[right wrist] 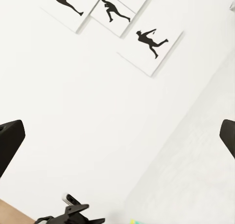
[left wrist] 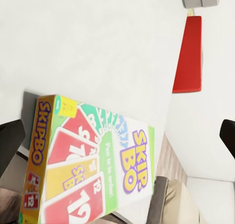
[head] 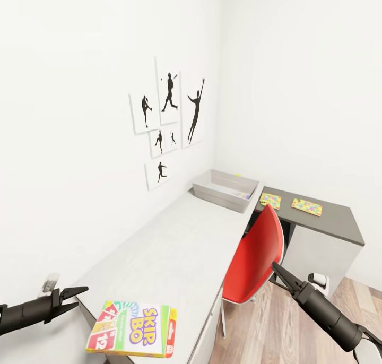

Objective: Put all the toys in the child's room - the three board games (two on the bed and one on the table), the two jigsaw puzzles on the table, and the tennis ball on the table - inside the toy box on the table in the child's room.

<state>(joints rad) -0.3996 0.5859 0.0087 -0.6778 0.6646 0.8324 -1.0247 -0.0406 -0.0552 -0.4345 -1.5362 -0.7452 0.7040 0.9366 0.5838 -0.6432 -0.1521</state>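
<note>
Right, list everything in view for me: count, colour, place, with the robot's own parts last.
board game: one, white and green Skip-Bo box with red cards, near end of the table, overhanging its edge.
table: one, long pale grey top along the wall, joined to a dark grey section at the far end.
toy box: one, pale grey tray, far end of the pale top.
jigsaw puzzles: two, multicoloured, on the dark section.
chair: one, red, beside the table.
wall pictures: six, black sport silhouettes on white, above the table.
left gripper: one, black, open, left of the board game.
right gripper: one, black, by the chair.
</note>
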